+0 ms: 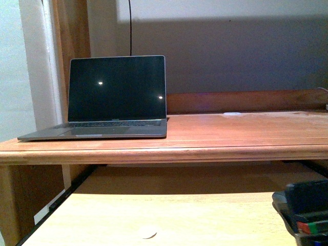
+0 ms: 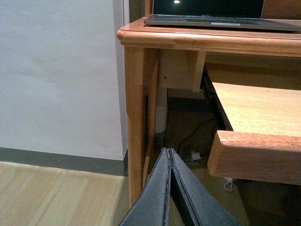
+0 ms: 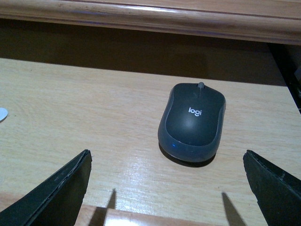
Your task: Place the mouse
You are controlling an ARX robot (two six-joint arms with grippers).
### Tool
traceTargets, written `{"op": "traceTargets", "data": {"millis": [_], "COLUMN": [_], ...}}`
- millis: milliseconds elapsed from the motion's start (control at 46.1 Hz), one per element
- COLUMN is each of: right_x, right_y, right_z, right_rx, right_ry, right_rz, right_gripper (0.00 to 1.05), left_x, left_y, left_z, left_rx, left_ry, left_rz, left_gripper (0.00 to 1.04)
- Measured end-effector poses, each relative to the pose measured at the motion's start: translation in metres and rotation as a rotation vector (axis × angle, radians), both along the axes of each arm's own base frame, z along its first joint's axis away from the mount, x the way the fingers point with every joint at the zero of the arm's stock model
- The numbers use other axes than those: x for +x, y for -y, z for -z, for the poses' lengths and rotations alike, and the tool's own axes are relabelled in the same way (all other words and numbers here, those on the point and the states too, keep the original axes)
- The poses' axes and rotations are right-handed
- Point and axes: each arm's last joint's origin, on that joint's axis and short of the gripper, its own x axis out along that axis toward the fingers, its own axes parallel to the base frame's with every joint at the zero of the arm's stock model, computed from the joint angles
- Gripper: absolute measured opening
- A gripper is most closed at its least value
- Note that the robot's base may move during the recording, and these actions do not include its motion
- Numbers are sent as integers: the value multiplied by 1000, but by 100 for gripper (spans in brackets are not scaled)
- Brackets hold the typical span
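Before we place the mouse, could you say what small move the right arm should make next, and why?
Probably advance the right gripper until its open fingers flank the mouse, which lies untouched on the pale shelf just ahead.

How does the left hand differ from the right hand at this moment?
The left hand is shut tight; the right hand is spread wide open. The left hand points at the desk leg, off the tray; the right hand faces the mouse lying on the tray. Both are dark and hold nothing.
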Motion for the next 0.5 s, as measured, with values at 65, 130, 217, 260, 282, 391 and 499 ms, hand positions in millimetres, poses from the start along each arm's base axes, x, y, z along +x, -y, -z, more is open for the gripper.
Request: {"op": "traceTargets", "data": {"millis": [65,130,217,260,282,391,499], "right_x": [7,15,21,23,24,36,45], "right_y": [-7,-14,-20,-22,-24,-31,-34], "right_z": [0,0,2,2,4,10,11], "right_rx": [-22,-47,-67,-74,-82,-123,-142], "right_ry": [-10,-13,-20,-24,-31,-72,-86], "right_rz": [23,48,60,66,68,81,104], "right_gripper": [97,97,97,97,97,97,97], "left_x": [0,0,0,0,0,0,0], "left_y": [0,0,0,0,0,0,0], "left_z": [0,0,0,0,0,0,0], "left_rx": [0,0,0,0,0,0,0], "left_ry": [0,0,0,0,0,0,0], "left_rz": [0,0,0,0,0,0,0], "left_gripper": [3,18,32,37,41,65,83]}}
